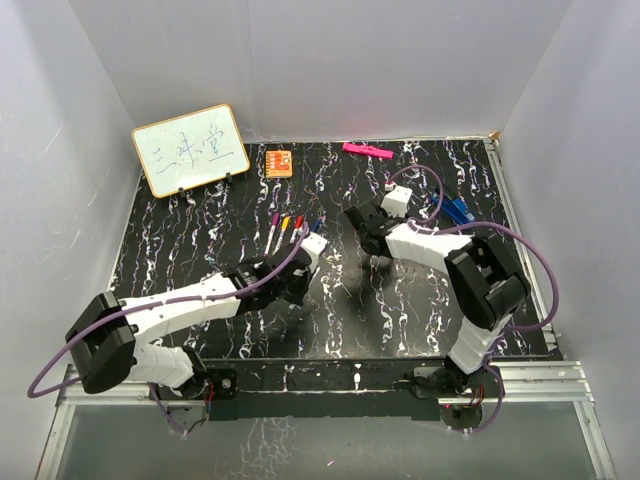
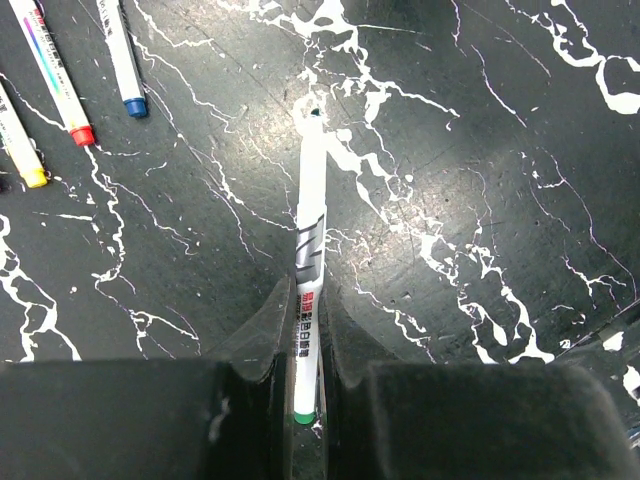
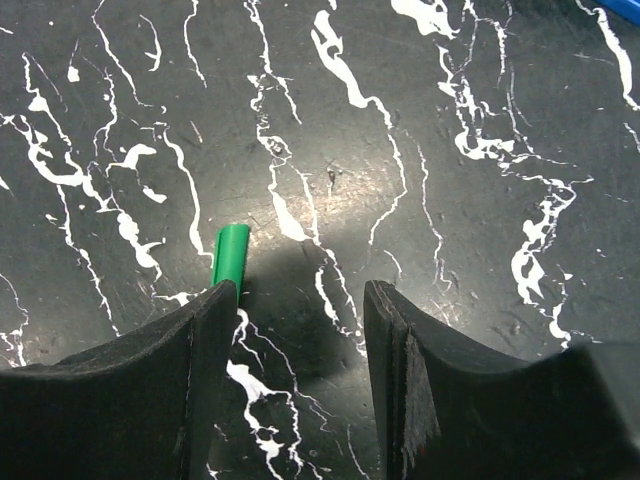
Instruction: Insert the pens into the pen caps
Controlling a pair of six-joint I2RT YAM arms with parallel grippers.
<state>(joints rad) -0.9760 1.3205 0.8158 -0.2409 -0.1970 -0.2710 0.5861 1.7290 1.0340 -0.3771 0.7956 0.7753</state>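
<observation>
My left gripper (image 2: 307,300) is shut on a thin white pen (image 2: 310,200) with a green end, held lengthwise between the fingers with its tip pointing away over the table. In the top view this gripper (image 1: 300,278) is at the table's middle left. My right gripper (image 3: 300,310) is open and low over the table. A small green cap (image 3: 230,258) lies just beyond its left fingertip (image 3: 215,310), partly hidden by it and outside the gap. Four more pens lie side by side, tipped purple, yellow (image 2: 20,150), red (image 2: 55,75) and blue (image 2: 125,65).
A row of pens (image 1: 290,228) lies just beyond the left gripper. A whiteboard (image 1: 190,150) stands at the back left, an orange block (image 1: 279,162) beside it. A pink marker (image 1: 367,150) lies at the back. Blue items (image 1: 458,210) lie right of the right gripper (image 1: 362,225).
</observation>
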